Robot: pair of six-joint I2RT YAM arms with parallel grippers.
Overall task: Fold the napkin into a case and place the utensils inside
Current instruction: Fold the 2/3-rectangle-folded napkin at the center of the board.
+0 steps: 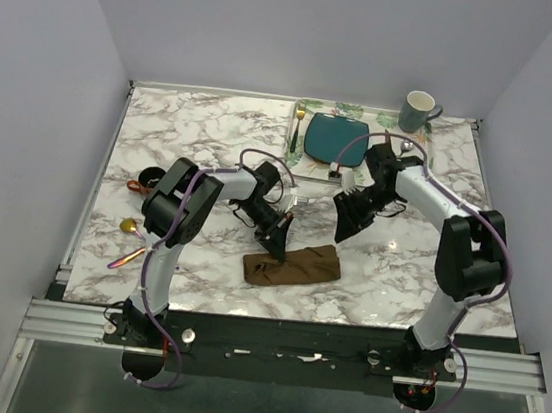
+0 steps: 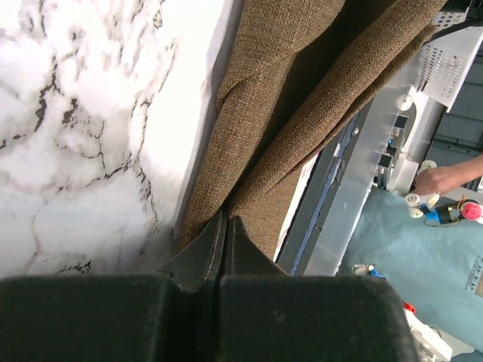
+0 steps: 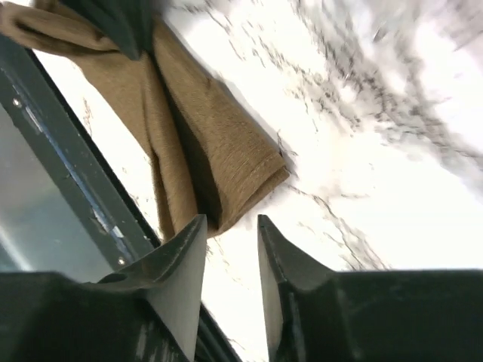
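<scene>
The dark brown napkin lies folded into a long strip on the marble table near the front edge. My left gripper is at its upper left edge. In the left wrist view the jaws are shut with their tips pinching the napkin, whose creases run together at the tips. My right gripper is open and empty, a little above the napkin's right end; its fingertips frame bare marble. The iridescent utensils, one with a golden spoon bowl, lie at the far left.
A leaf-printed placemat at the back holds a teal plate and a gold fork. A grey mug stands at the back right. A small dark round object sits at the left. The table's front rail is just below the napkin.
</scene>
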